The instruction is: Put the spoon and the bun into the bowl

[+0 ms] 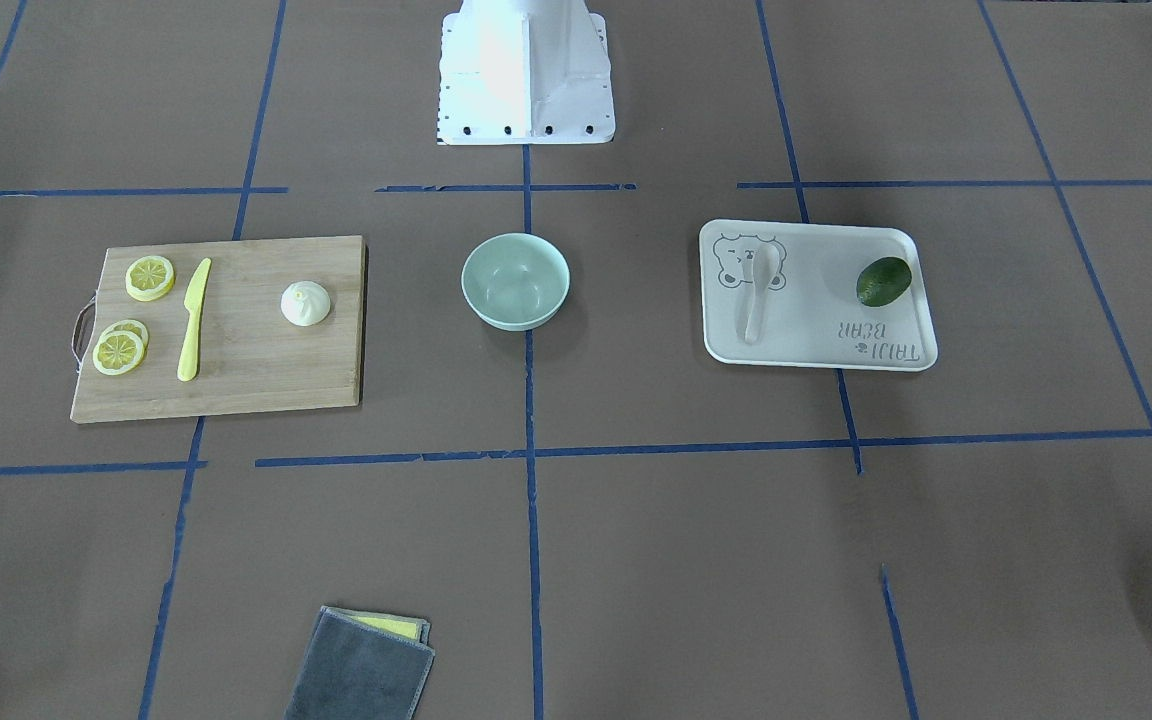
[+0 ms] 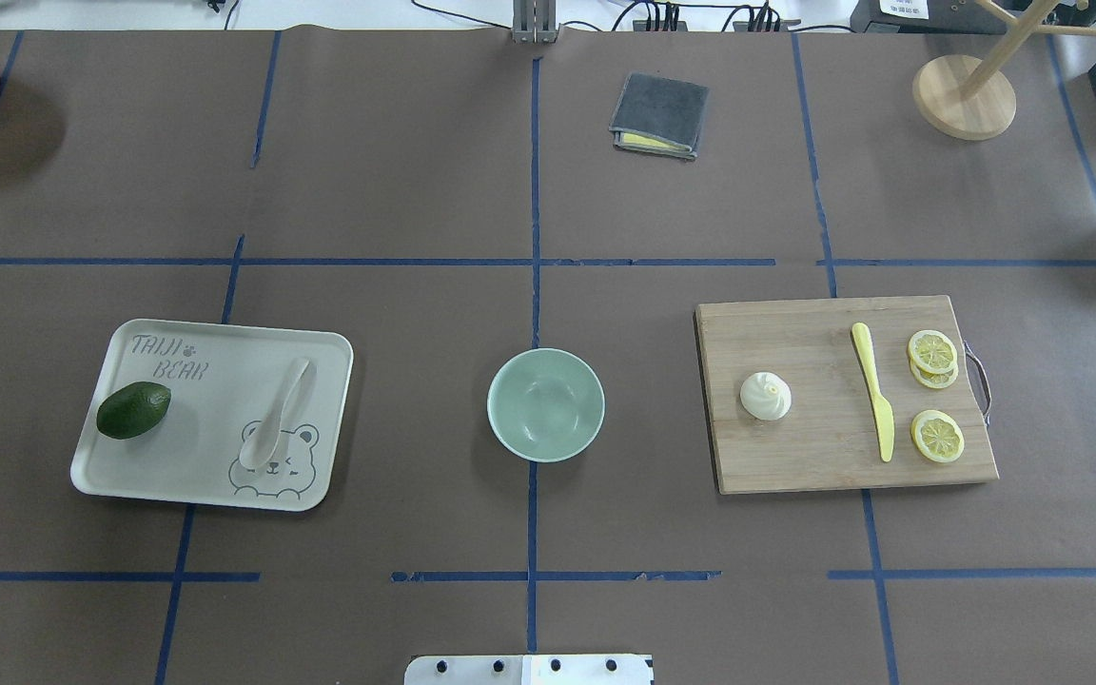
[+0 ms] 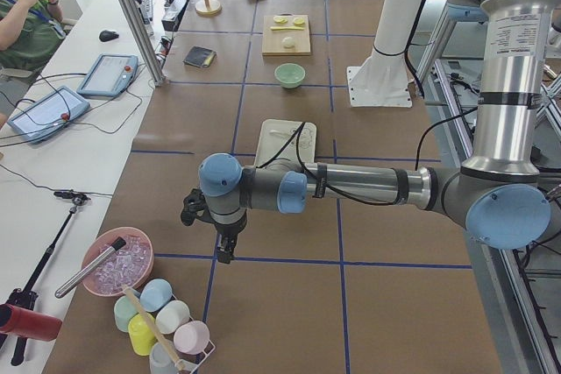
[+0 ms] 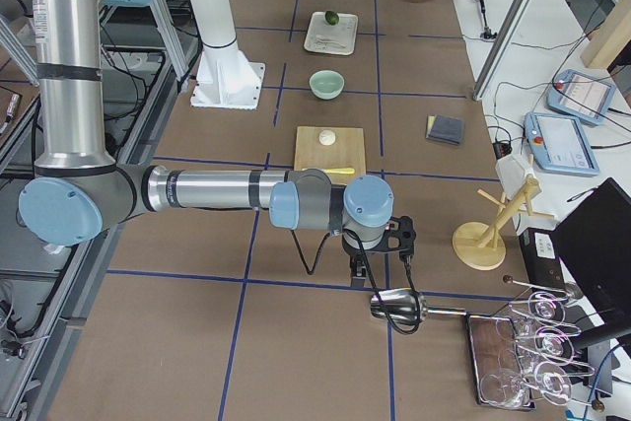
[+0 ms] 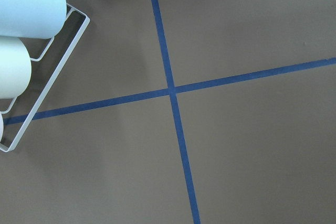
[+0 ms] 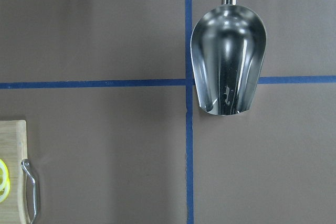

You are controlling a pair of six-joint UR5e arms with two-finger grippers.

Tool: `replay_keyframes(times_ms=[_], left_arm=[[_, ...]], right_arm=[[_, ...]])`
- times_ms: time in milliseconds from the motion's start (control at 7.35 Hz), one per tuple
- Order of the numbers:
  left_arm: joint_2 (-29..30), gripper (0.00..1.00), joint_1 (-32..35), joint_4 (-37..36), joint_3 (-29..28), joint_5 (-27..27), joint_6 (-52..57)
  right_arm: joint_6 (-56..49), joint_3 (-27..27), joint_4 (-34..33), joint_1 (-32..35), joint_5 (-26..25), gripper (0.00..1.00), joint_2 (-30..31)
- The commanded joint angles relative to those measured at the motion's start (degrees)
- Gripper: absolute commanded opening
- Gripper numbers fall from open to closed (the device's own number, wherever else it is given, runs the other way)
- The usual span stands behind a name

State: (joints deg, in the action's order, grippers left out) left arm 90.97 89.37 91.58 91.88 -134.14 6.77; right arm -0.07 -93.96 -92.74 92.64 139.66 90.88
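Observation:
The pale mint-green bowl point(image 2: 502, 419) stands empty at the table's middle point(image 1: 515, 315). The off-white spoon point(image 2: 280, 411) lies on the beige bear-print tray point(image 2: 196, 447) on the robot's left point(image 1: 758, 290). The white pleated bun point(image 2: 765, 396) sits on the wooden cutting board point(image 2: 814, 457) on the robot's right point(image 1: 305, 303). My left gripper point(image 3: 226, 251) hangs over bare table far beyond the tray. My right gripper point(image 4: 357, 268) hangs to the right of the board. Both show only in the side views; the right one is open, and I cannot tell whether the left one is open or shut.
An avocado point(image 2: 133, 410) lies on the tray. A yellow knife point(image 2: 873, 390) and lemon slices point(image 2: 937, 436) lie on the board. A folded grey cloth point(image 2: 659, 114) lies at the far side. A metal scoop point(image 6: 228, 59) and a cup rack point(image 5: 21, 24) lie near the grippers.

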Motion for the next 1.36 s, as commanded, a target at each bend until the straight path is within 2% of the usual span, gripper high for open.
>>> replay_keyframes(times_ms=[0,408,680,952,1224], left_arm=[[-0.09,1.0,0.01,0.09,0.05,0.02,0.0],[1.4,1.0,-0.25,0.52,4.77,0.02,-0.53],[0.97,1.0,-2.61,0.7,13.55,2.99,-8.31],[1.14,1.0,-10.31,1.05,17.77,2.66,-19.79],[1.14,1.0,-17.87,5.16,21.4,2.57,-32.28]], right_arm=[[-0.02,0.0,0.01,0.0,-0.61,1.0,0.0],[1.29,-0.61,0.19,0.0,-0.36,1.0,-0.26],[6.3,-2.35,0.45,-0.26,-0.53,1.0,-0.7],[6.31,-2.46,0.45,-0.52,-0.45,1.0,-0.53],[6.4,-2.54,0.36,-1.57,-0.18,1.0,-1.05]])
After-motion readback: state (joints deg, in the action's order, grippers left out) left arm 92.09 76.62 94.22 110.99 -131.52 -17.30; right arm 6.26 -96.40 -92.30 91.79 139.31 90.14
